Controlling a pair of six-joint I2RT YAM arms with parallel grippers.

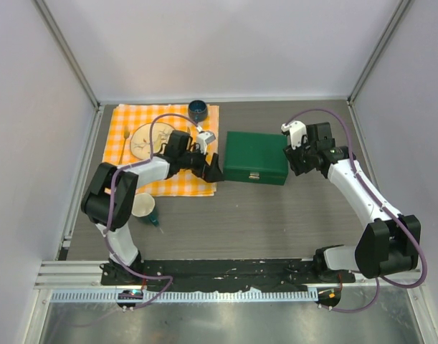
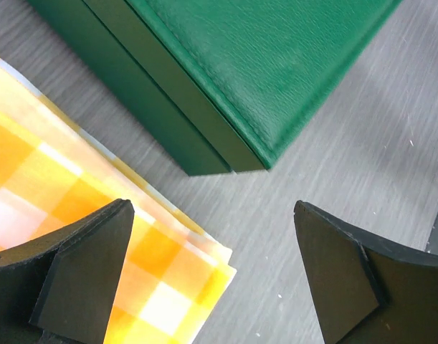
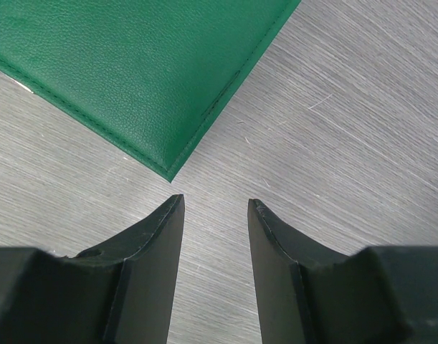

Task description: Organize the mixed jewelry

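Note:
A closed green box (image 1: pixel 256 167) lies flat mid-table. My left gripper (image 1: pixel 213 172) hovers at its left end, jaws wide open and empty. In the left wrist view the gripper (image 2: pixel 212 206) straddles bare table between the box's corner (image 2: pixel 276 64) and the corner of the checked cloth (image 2: pixel 97 236). My right gripper (image 1: pixel 294 161) sits just off the box's right end. It (image 3: pixel 216 200) is open by a moderate gap with only table between its fingers, and the box's corner (image 3: pixel 118 64) is just ahead. The mixed jewelry does not show clearly; faint marks on the round plate (image 1: pixel 148 140) are too small to tell.
An orange-and-white checked cloth (image 1: pixel 132 122) covers the back left, carrying the plate, a gold fork (image 1: pixel 125 141) and a dark blue bowl (image 1: pixel 198 109). A teal mug stands upright near the left arm. Grey walls close in the table.

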